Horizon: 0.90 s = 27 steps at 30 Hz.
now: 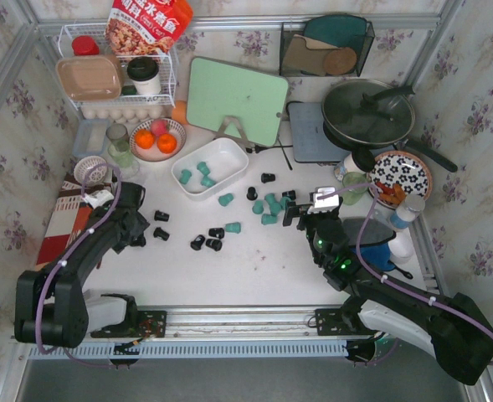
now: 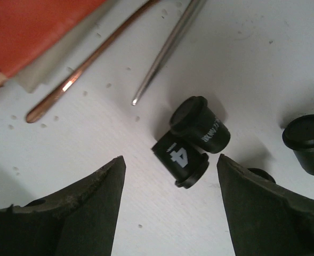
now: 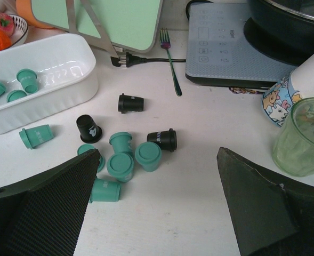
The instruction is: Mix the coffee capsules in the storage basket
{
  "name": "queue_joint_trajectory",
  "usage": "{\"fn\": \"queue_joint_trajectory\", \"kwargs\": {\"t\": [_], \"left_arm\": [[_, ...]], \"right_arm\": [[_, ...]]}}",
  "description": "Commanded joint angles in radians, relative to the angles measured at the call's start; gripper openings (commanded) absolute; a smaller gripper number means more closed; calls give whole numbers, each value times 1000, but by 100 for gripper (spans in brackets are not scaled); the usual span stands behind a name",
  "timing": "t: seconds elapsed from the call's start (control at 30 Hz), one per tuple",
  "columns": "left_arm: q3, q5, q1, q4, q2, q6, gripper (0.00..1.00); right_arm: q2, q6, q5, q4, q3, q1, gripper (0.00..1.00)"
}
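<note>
Spread wide at the bottom of its wrist view, the left gripper (image 2: 170, 159) is gripping nothing. Its dark fingers are flanking two black coffee capsules (image 2: 199, 125) that are lying on their sides on the white table (image 2: 252, 53), touching each other, one showing a white 4. A third black capsule (image 2: 306, 143) is sitting close to the right-hand finger, and a red cloth (image 2: 34, 26) is filling the upper left corner. The right gripper (image 3: 158, 154) is likewise gaping with nothing between its fingers, hanging over a loose cluster of teal capsules (image 3: 120, 165) mixed with a few black ones (image 3: 163, 140), all resting on the table outside the tub. From above, the white storage basket (image 1: 236, 156) is sitting near the table's middle, in front of a propped green cutting board (image 1: 238, 96), and is holding three teal capsules (image 1: 202, 168) and no black ones that can be seen. More black pods (image 1: 206, 243) are lying scattered between the two arms. Beyond the right gripper, a fork (image 3: 170, 58) is lying beside an induction cooktop (image 3: 226, 48), and a green glass (image 3: 303, 136) is standing at the right edge.
</note>
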Motion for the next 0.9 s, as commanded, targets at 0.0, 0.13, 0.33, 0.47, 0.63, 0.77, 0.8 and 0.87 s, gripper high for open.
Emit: {"fn": "queue_joint_trajectory", "kwargs": {"t": [0.0, 0.13, 0.33, 0.47, 0.63, 0.77, 0.8, 0.87], "left_arm": [[6, 85, 7, 68, 75, -50, 69], [6, 91, 7, 59, 146, -98, 63], [-5, 68, 6, 19, 190, -145, 56], [-8, 81, 6, 34, 187, -107, 42], [14, 102, -2, 19, 170, -75, 37], [46, 84, -36, -32, 56, -58, 34], [57, 74, -49, -43, 30, -52, 34], [85, 64, -80, -65, -24, -41, 32]], "right_arm": [[-12, 10, 3, -3, 9, -1, 100], [-16, 8, 6, -2, 7, -1, 100], [-9, 10, 1, -1, 10, 0, 100], [-5, 10, 1, 1, 10, -1, 100], [-1, 8, 2, 2, 9, -1, 100], [2, 8, 2, 4, 10, -1, 100], [2, 8, 2, 5, 11, -1, 100], [3, 10, 1, 6, 10, -1, 100]]}}
